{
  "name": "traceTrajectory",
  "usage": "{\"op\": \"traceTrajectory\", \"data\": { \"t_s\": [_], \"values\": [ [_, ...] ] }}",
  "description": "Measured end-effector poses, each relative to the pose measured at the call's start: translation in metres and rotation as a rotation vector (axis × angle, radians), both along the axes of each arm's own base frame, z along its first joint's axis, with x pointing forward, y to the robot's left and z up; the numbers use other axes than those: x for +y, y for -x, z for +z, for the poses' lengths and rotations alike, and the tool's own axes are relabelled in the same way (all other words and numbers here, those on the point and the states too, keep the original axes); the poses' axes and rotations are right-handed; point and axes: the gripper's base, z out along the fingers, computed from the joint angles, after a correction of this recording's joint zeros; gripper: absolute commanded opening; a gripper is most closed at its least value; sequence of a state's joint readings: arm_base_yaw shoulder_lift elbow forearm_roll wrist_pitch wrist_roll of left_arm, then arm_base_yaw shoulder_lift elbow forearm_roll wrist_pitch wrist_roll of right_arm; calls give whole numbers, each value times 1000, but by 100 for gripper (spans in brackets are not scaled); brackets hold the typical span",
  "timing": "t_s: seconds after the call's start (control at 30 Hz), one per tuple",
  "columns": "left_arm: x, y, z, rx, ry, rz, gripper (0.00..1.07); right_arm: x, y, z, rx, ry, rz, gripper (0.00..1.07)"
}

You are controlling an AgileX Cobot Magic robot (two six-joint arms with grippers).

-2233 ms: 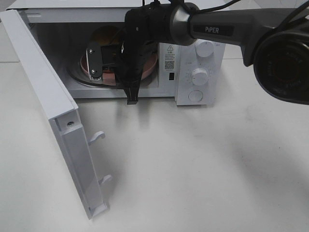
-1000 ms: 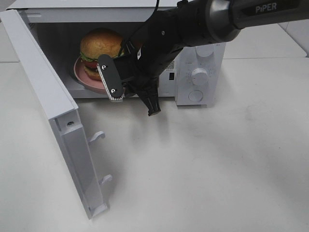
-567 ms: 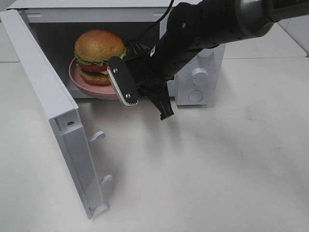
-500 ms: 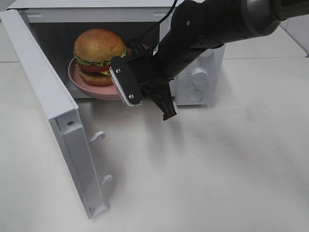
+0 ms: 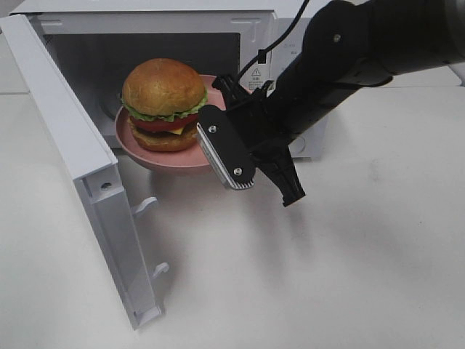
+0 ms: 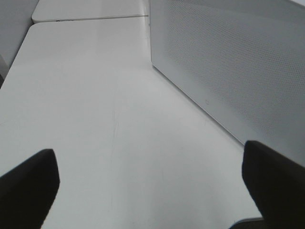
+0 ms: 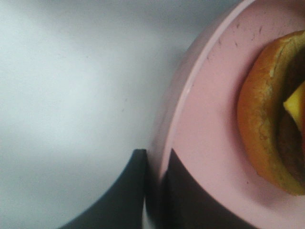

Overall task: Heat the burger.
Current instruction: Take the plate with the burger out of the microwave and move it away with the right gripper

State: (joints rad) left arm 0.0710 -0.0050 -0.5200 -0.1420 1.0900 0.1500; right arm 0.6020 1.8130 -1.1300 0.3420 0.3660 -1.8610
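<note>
Pinching the pink plate's (image 5: 145, 154) rim, my right gripper (image 7: 155, 188) holds the burger (image 5: 164, 103) just outside the microwave's (image 5: 145, 25) mouth.

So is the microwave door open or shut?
Open. The microwave door swings wide to the left, and you can see straight inside, past the burger on its pink plate.

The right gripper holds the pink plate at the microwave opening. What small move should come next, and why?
Probably keep drawing the pink plate outward, level, toward the table in front. The right gripper is shut on its rim, the plate has been coming out of the microwave, and its back edge seems not yet clear of the opening. The tall burger could topple if tilted.
</note>
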Motion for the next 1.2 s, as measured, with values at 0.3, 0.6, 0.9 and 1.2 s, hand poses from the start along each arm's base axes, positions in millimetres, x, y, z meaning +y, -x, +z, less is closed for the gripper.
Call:
{"op": "traceTrajectory", "data": {
  "t_s": [0.3,0.6,0.9,1.2],
  "values": [
    [0,0,0,0,0,0,98,-29,34,6,-8,-6,-29,0],
    [0,0,0,0,0,0,98,-51,64,10,-5,-8,-47,0],
    [0,0,0,0,0,0,98,-78,103,18,-19,-31,-78,0],
    [0,0,0,0,0,0,98,-98,132,19,-23,-56,-123,0]
  ]
}}
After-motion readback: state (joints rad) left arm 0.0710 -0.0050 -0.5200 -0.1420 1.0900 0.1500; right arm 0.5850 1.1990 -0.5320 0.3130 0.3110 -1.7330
